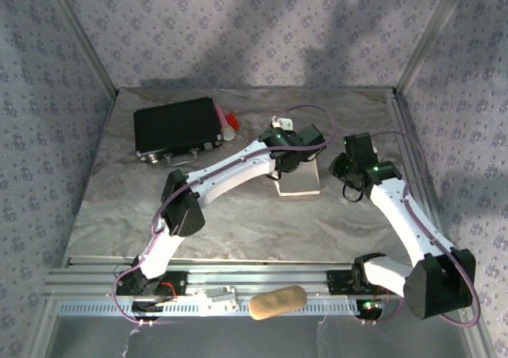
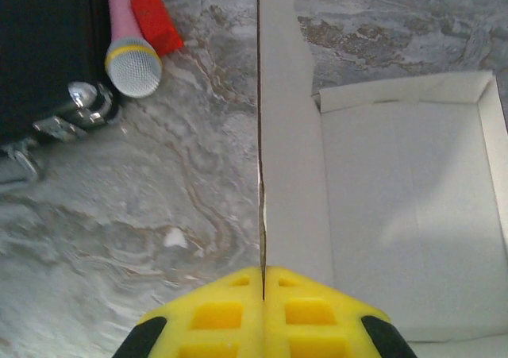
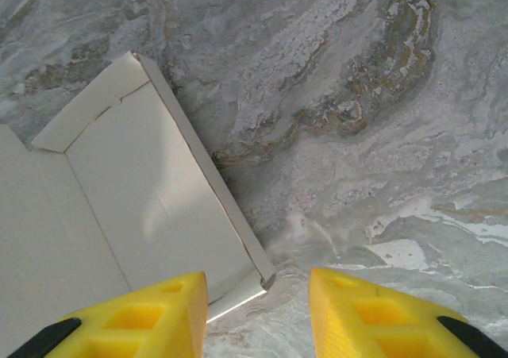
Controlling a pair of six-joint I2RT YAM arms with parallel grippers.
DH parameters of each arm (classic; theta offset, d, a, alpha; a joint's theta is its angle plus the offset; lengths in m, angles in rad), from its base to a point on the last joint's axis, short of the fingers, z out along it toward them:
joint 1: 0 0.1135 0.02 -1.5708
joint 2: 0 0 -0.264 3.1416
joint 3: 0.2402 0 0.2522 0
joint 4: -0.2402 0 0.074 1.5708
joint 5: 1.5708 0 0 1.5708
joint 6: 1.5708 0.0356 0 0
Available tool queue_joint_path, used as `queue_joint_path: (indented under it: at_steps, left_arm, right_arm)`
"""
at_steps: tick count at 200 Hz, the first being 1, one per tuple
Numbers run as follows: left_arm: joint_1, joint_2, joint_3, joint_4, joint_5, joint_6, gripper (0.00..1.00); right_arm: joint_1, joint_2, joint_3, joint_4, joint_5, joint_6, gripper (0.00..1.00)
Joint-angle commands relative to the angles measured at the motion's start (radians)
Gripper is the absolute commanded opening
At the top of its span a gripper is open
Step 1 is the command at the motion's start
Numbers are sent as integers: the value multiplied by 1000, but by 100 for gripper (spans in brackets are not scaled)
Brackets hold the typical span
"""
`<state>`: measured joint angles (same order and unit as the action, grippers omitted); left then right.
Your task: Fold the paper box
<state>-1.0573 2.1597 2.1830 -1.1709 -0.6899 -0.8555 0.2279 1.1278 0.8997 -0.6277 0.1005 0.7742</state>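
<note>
On your grey marbled table top (image 1: 238, 215), the black hard case (image 1: 176, 128) sits at the far left and the white thin-cardboard paper box (image 1: 300, 185) lies open near the middle, between the two wrists. Your left gripper (image 2: 263, 272) is pressed together on the box's upright left wall, seen edge-on, while your right gripper (image 3: 255, 277) is spread, held above the table to the right of the box without touching it. Beside the case lie a pink-handled microphone (image 2: 131, 56) and a red block (image 2: 156, 21).
</note>
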Motion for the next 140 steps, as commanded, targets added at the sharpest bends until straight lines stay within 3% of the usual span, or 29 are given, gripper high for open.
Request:
queue_joint_path:
  at_steps: [1,31,72,109,140]
  left_arm:
    - [9,-91,-40,48,-51,314,0]
    - [26,-228,-225,274,91,739,0]
    - [109,-400,-451,396,393,1144,0]
    - [219,-523,-636,545,632,1368,0]
    - [253,-590,-770,664,732,1566,0]
  right_arm:
    - [8,-27,5,-20,-11,-30,39]
    - [11,-40,1,-14,-26,-60,40]
    - [15,-82,-33,61,-89,-113,45]
    - [43,-82,-47,108,-135,-137,44]
    - [105,-73,-62,158,-132,-219,43]
